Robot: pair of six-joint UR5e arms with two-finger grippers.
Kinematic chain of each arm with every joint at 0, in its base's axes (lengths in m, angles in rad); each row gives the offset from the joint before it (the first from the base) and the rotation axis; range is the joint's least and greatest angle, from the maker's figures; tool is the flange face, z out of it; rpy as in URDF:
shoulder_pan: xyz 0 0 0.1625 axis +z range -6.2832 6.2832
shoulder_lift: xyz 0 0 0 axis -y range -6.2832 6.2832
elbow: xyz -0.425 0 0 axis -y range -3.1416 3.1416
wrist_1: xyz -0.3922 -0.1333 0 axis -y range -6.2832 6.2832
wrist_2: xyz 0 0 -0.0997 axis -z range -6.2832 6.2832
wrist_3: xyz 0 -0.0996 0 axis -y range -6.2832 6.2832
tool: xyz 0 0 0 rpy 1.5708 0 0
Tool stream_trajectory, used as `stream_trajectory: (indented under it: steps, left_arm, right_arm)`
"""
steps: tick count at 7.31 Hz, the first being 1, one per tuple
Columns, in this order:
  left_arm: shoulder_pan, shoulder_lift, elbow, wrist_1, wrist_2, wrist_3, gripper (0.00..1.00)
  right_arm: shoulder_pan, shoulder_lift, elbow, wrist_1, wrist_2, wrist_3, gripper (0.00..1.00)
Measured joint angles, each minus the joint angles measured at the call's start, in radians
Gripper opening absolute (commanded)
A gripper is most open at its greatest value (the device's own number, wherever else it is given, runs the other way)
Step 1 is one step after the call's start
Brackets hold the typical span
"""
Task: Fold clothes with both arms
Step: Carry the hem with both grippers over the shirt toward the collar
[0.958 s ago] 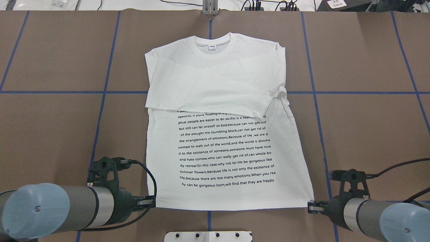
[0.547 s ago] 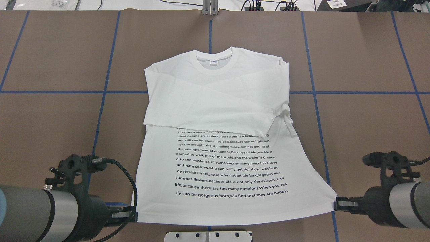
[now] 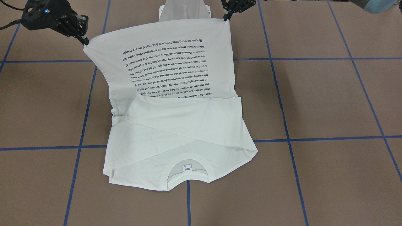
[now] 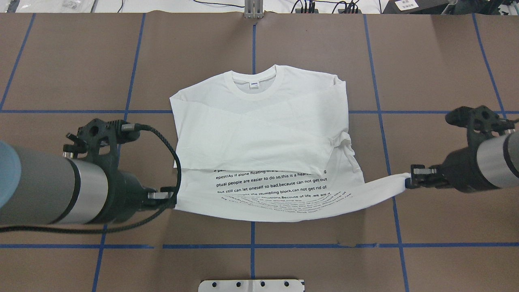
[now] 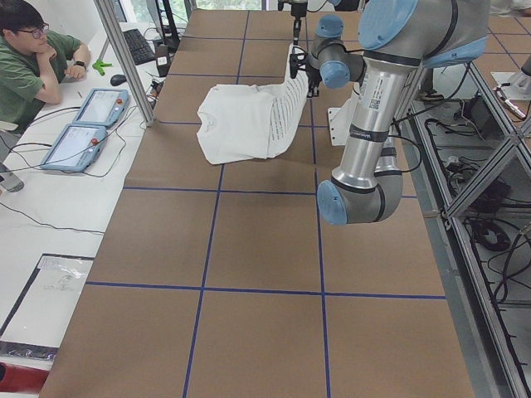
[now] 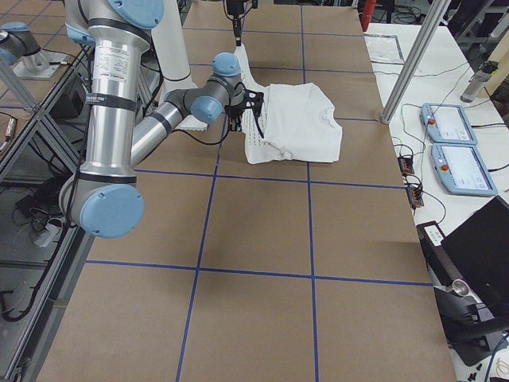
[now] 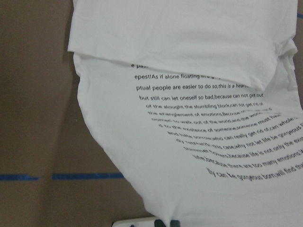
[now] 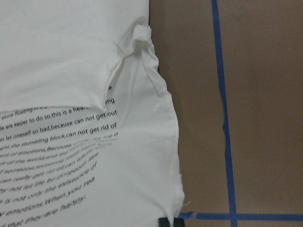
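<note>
**Step in hand: bottom-to-collar fold.**

1. Grip. The left gripper (image 4: 172, 198) is clamped on one hem corner of the white T-shirt (image 4: 259, 134). The right gripper (image 4: 407, 181) is clamped on the other corner. Both corners are raised off the brown table (image 4: 61, 61). The hem (image 4: 259, 220) hangs between them and sags slightly at mid-span.
2. Travel. Judged from this pose, both corners should go forward at equal height and pace. The right corner is drawn further outward than the left, so bring it inward to keep the fold square.
3. Tension. Hold the hem just taut. Too much pull may drag the resting upper half, which lies flat on the table near its centre.
4. Hazard. The folded sleeves (image 4: 251, 142) lie crossed over the chest, and a bunched cuff (image 4: 342, 142) lies at the right edge. Pass above both.
5. Placement. Lay the hem near the ribbed collar (image 4: 254, 77) before release.

**Writing.** The printed text (image 4: 271, 187) includes "ptual people are easier to do so" and "but still can let oneself so bad,because can not get out". The last line ends "will find that they are happy." The neck label (image 4: 254, 84) carries a blue mark too small to read.
</note>
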Motion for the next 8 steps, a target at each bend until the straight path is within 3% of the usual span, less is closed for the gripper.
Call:
stream_trajectory:
  steps: [2,3,6,8]
  left_arm:
    - [-0.137,-0.046,0.125,-0.002,-0.046,0.122,0.00]
    - [-0.168,-0.068,0.191,-0.008,-0.050,0.159,0.00]
    - [-0.224,-0.110,0.416,-0.134,-0.037,0.218,0.00]
    - [-0.267,-0.126,0.567,-0.250,-0.029,0.267,0.00]
  right_arm:
    - [0.081,0.298,-0.131,-0.249,-0.003,-0.113,0.00]
    - [0.099,0.403,-0.191,-0.319,-0.017,-0.136,0.00]
    - [0.125,0.614,-0.422,-0.354,-0.083,-0.190,0.00]
    - [0.132,0.727,-0.616,-0.302,-0.118,-0.200,0.00]
